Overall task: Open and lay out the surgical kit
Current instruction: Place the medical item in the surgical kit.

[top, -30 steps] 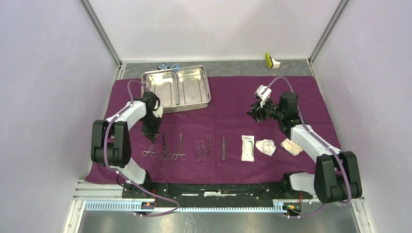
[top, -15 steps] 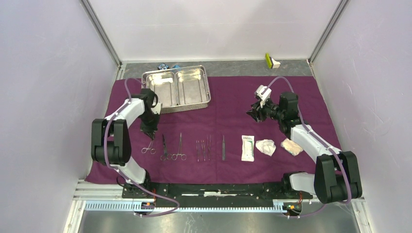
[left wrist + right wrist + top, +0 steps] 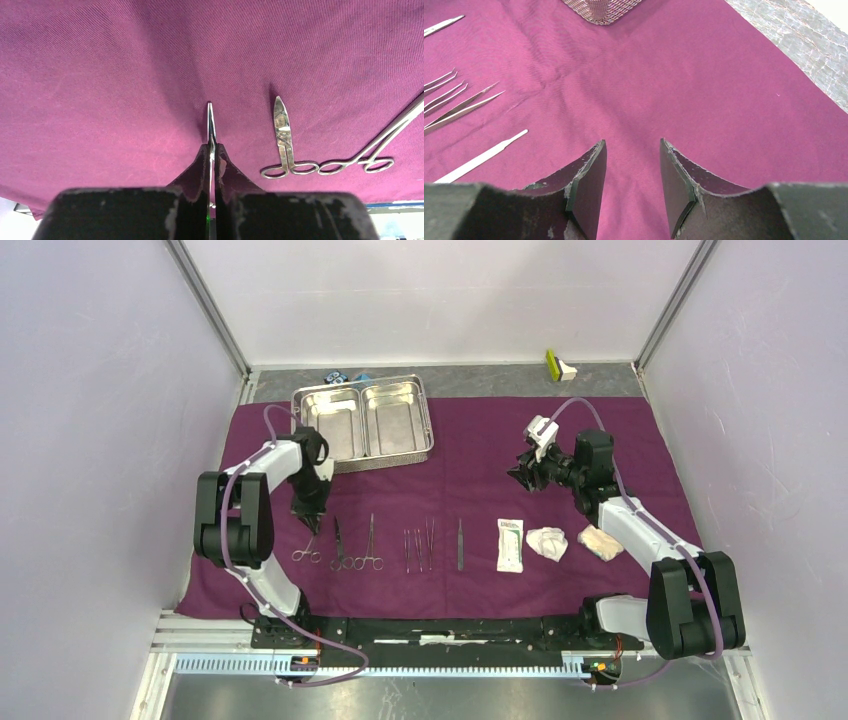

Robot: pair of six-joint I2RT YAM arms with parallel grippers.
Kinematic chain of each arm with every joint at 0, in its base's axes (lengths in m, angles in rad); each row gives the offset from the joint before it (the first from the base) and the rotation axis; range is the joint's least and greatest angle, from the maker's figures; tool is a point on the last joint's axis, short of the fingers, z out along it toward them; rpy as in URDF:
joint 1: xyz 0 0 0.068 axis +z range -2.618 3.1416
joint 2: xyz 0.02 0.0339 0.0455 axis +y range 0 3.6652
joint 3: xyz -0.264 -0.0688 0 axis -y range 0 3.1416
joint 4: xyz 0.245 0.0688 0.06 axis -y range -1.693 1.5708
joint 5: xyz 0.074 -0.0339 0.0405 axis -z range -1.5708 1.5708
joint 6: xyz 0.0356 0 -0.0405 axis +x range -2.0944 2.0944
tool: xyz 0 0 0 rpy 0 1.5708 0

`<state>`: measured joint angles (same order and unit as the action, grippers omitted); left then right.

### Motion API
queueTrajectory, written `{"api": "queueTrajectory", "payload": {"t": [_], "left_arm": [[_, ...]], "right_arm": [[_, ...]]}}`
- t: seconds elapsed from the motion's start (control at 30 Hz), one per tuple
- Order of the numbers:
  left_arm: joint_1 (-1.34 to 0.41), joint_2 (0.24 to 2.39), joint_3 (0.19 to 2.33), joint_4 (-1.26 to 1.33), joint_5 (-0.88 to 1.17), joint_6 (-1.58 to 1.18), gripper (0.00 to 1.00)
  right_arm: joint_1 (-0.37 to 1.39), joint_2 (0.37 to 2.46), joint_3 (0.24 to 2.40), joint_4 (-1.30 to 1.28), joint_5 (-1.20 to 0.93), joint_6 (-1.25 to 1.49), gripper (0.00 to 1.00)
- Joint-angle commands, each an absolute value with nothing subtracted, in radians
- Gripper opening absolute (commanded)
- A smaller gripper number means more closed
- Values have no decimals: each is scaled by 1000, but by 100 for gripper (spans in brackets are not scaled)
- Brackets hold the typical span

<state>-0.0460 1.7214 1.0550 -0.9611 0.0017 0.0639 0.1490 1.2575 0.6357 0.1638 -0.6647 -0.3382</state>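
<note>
gripping the forceps (image 3: 209,119) at the left of the purple cloth (image 3: 480,445), the left gripper (image 3: 212,148) is closed; the right gripper (image 3: 632,145) hangs open.

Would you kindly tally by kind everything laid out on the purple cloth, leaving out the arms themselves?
Ring-handled instruments: 3 (one gripped by the left tool)
Tweezers: 3
Slim straight instrument: 1
White packet: 1
Gauze wads: 2
Steel tray: 1
Total: 11
</note>
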Motion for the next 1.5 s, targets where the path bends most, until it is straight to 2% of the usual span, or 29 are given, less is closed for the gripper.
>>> {"api": "queueTrajectory", "payload": {"t": [0.0,0.2,0.4,0.57,1.47], "left_arm": [[-36,1758,1079,-981,4,49,2],[-31,1744,1073,-980,9,48,3],[-22,1761,1080,-987,20,51,12],[-14,1760,1081,-991,21,53,14],[-9,1725,1083,-986,16,68,16]], "right_arm": [[154,1251,631,183,-663,-350,50],[154,1250,630,185,-665,-351,50],[153,1246,631,183,-666,-351,50],[154,1244,630,184,-664,-350,50],[153,1246,630,184,-671,-350,50]]}}
